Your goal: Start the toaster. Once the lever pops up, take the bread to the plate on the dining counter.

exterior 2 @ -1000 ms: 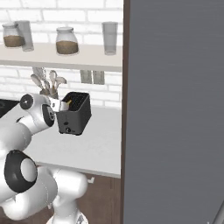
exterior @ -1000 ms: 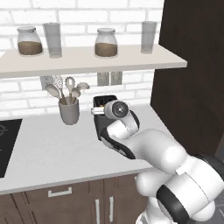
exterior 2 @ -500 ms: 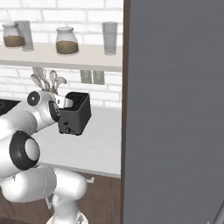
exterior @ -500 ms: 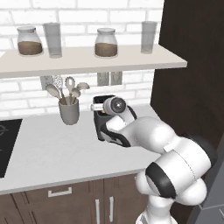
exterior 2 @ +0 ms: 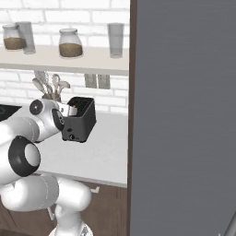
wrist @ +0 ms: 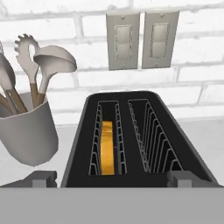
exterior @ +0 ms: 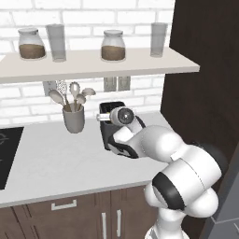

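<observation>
The toaster is sitting in the lower middle of the hand view, seen from above and slightly in front, with both wire-lined slots open to the camera. The bread is standing on edge in the slot on the left side of that frame, its golden-orange crust showing between the wires; the slot on the right is showing only wire. The hand is hanging just in front of the toaster with its two dark fingertips spread wide at the bottom corners of the frame, one on each side of the toaster's front, grasping nothing.

To the left of the toaster in the hand view, a grey utensil cup is standing on the white surface, holding spoons and a slotted server. Two wall switch plates are sitting on the white brick wall above the toaster.

In the left base view the toaster is near the centre, mostly covered by the white arm, with the utensil cup just left of it. In the right base view the toaster is at centre left, its small round knob low on the front, with the arm's wrist pressing close against its left side. A shelf across the upper part of the left base view is carrying two jars and two glasses.
</observation>
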Motion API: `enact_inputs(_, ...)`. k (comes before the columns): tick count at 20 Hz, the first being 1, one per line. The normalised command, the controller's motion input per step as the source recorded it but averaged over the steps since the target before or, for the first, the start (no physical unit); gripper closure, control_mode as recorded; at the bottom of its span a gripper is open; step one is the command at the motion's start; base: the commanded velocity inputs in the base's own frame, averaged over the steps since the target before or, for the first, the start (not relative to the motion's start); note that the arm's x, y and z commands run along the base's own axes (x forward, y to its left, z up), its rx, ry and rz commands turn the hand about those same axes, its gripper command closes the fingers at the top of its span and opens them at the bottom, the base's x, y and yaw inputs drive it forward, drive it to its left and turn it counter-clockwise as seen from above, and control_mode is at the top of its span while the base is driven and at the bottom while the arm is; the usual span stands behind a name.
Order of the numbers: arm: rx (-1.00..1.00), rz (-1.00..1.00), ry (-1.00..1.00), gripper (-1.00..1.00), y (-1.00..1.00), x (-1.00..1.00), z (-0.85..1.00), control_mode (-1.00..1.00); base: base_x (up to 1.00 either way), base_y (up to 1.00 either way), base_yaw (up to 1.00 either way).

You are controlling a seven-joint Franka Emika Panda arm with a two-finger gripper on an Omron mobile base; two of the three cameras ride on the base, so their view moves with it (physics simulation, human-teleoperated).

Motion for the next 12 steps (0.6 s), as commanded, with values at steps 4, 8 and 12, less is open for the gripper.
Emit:
enact_inputs(4,-0.02,0.0,0.01,-1.0,0.04,0.01,0.0,-1.0,0.0,0.0,0.0)
enact_inputs(8,-0.03,0.0,0.0,-1.0,0.0,0.0,0.0,-1.0,0.0,0.0,0.0)
enact_inputs(12,-0.03,0.01,0.0,-1.0,0.0,0.0,0.0,-1.0,0.0,0.0,0.0)
